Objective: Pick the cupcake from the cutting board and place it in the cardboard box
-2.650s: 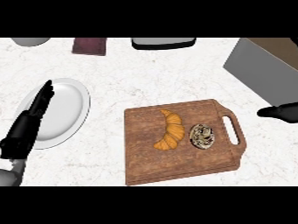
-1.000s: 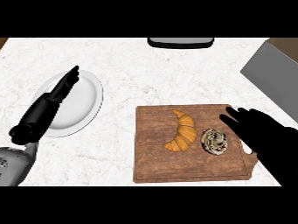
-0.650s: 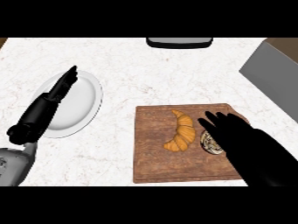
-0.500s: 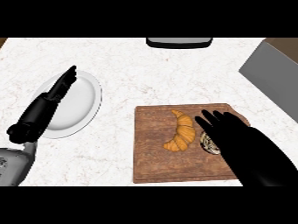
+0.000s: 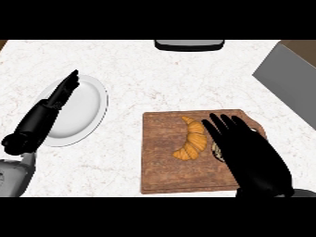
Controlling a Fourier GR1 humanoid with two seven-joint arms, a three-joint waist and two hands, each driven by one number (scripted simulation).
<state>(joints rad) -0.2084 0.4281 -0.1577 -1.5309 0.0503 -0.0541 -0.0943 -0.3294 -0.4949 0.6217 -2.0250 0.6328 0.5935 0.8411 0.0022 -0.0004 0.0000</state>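
A brown wooden cutting board (image 5: 164,171) lies on the marble counter right of centre. On it rests an orange croissant (image 5: 191,140). Just right of the croissant, a thin sliver of the cupcake (image 5: 216,151) shows; the rest is hidden beneath my right hand (image 5: 250,150). That hand is spread flat above the board, fingers straight and pointing away, open. My left hand (image 5: 47,111) rests open at the left, fingers straight, lying across a white plate (image 5: 85,115). The grey box (image 5: 298,88) stands at the right edge.
A dark, flat object (image 5: 189,44) sits at the counter's far edge, top centre. The counter's wooden edge shows at the upper left corner. Bare marble stretches between the plate and the board.
My right hand has moved left from the board's right edge to over the cupcake, covering nearly all of it. The left hand has stayed on the plate.
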